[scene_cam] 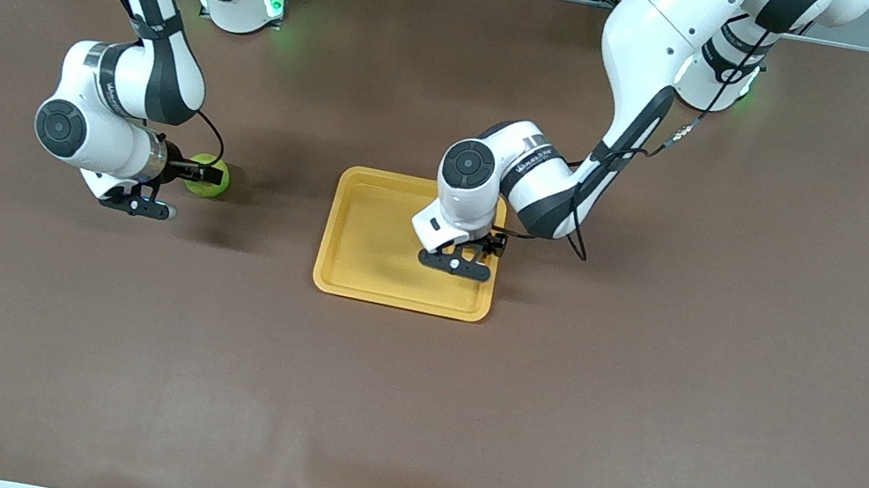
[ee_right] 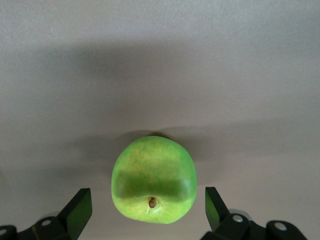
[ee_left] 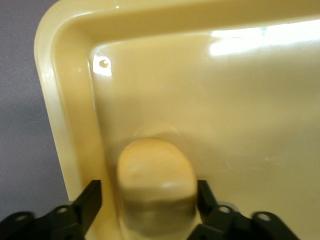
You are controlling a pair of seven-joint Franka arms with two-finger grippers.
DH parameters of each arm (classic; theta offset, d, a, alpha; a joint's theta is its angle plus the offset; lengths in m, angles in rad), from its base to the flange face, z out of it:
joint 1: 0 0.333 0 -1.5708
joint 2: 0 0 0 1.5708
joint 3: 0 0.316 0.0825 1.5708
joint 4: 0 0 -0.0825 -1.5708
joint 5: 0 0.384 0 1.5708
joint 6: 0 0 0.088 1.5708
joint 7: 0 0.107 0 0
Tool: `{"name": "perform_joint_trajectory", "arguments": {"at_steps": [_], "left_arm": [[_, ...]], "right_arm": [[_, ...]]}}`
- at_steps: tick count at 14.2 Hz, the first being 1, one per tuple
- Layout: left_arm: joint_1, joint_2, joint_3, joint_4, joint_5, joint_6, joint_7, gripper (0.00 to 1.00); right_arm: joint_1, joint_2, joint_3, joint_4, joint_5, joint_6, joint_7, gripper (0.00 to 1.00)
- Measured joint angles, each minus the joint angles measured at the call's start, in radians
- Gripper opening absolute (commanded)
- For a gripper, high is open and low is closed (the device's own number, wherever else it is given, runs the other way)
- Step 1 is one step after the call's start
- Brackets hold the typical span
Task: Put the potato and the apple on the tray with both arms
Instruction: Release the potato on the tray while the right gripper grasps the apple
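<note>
The yellow-orange tray (scene_cam: 364, 263) lies mid-table. My left gripper (scene_cam: 491, 245) is low over the tray's corner toward the left arm's base. In the left wrist view the potato (ee_left: 155, 175) rests on the tray floor (ee_left: 225, 100) between my left gripper's (ee_left: 148, 194) open fingers, with a gap at one finger (ee_left: 91, 199). The hand hides the potato in the front view. The green apple (scene_cam: 211, 180) sits on the table toward the right arm's end. My right gripper (scene_cam: 202, 173) is open around it. The right wrist view shows the apple (ee_right: 152, 177) between the fingertips (ee_right: 80, 210), apart from both.
The brown table mat (scene_cam: 646, 362) spreads wide around the tray. The arm bases stand along the table edge farthest from the front camera.
</note>
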State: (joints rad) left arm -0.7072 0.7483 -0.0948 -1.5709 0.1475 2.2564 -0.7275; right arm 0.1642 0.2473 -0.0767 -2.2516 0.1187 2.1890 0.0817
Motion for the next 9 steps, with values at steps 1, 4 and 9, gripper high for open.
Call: {"name": "perform_joint_trajectory", "arguments": {"at_steps": [1,4,9], "left_arm": [[0.001,-0.003,0.000,0.006,0.000,0.000,0.000,1.00],[0.007,-0.040,0.003,0.025,0.000,0.000,0.000,1.00],[0.078,-0.188,0.039,0.042,0.000,-0.045,-0.001,1.00]], "right_arm": [[0.001,0.000,0.000,-0.004,0.000,0.007,0.000,1.00],[0.003,0.000,0.001,-0.044,0.000,0.086,0.000,1.00],[0.016,0.000,0.001,-0.095,0.000,0.151,0.000,1.00]]}}
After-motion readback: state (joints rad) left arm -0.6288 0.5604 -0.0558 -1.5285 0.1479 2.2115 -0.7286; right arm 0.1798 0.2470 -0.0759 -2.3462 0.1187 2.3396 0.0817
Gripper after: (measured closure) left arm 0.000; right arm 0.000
